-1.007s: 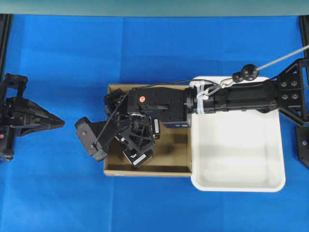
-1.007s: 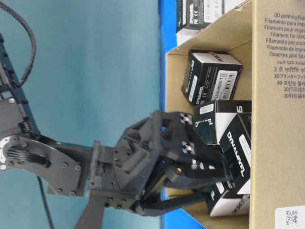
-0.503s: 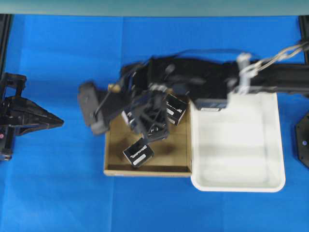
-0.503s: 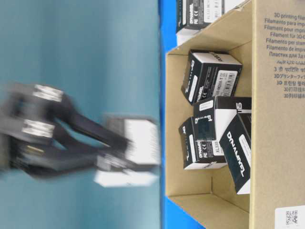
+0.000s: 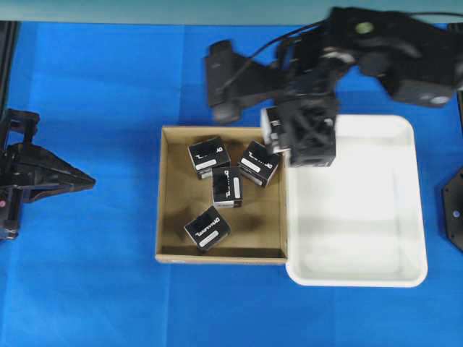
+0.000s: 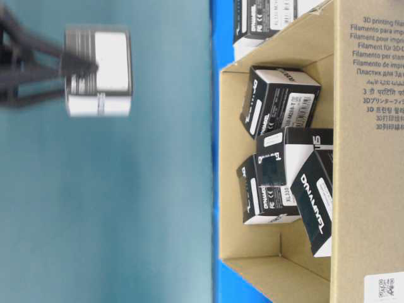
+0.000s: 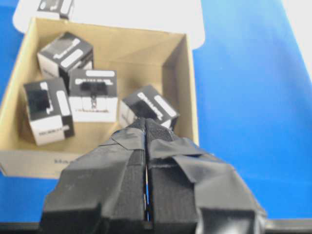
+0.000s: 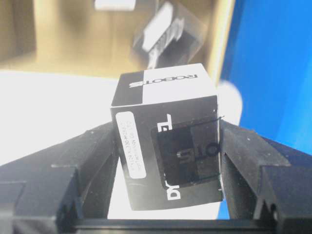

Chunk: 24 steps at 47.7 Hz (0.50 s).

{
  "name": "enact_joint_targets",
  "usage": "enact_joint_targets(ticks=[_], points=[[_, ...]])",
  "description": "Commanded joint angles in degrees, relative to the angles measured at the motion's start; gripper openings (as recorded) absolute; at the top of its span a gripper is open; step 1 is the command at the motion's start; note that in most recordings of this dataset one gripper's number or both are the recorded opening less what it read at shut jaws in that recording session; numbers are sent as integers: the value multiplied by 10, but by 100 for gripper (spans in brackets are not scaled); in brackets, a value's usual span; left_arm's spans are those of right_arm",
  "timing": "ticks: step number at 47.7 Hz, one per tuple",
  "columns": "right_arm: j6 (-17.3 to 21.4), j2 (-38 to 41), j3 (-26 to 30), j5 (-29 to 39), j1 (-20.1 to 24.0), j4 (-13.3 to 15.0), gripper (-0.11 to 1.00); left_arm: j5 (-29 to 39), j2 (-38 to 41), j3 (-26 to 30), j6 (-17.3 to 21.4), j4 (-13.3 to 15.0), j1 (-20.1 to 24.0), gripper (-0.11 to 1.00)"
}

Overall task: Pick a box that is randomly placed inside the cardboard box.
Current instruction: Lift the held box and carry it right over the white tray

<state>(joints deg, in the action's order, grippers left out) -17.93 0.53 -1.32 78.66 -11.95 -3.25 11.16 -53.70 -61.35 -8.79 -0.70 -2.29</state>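
My right end effector is clamped on the box, one finger pressed to each side of it. My right arm reaches in from the upper right of the overhead view, wrist bent downward, holding the box up in the air over the seam between the cardboard box and the white tray. Four more black cartons lie in the cardboard box. My left end effector rests pinched together, out at the left over the blue counter.
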Motion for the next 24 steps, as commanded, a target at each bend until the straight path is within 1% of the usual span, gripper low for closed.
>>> enact_joint_targets(ticks=[1,12,24], points=[[2,-41,-43,-11,-12,-7,62,-2,2,12,-3,-2,1,-5],[2,-114,-158,-67,-47,-7,61,-5,0,13,-6,-2,0,-5],[-1,-185,-265,-101,-78,-7,61,-5,-6,13,-5,-2,-2,-5]])
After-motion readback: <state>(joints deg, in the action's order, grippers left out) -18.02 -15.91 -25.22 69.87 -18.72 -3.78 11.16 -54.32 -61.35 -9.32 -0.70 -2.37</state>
